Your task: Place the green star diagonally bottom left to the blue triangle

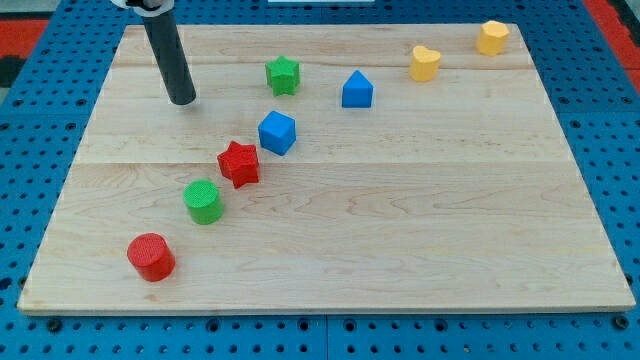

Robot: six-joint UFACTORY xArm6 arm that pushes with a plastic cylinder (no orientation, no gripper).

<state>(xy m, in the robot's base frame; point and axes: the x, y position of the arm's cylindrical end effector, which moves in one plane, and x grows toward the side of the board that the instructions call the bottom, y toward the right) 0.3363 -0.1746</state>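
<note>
Tip-wise, my tip [183,100] had no claw to spread or pinch; it sat left of the green star [283,75]. You wanted that star nudged down-left of the blue triangle [357,90], probably slowly.

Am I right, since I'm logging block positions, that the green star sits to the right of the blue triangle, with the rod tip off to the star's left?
Not quite: the camera view shows the green star to the left of the blue triangle, not its right. My tip is indeed off to the star's left.

Pale wooden board [400,220] (smooth, visible grain), ridged matt plastic green star [283,75]
</note>
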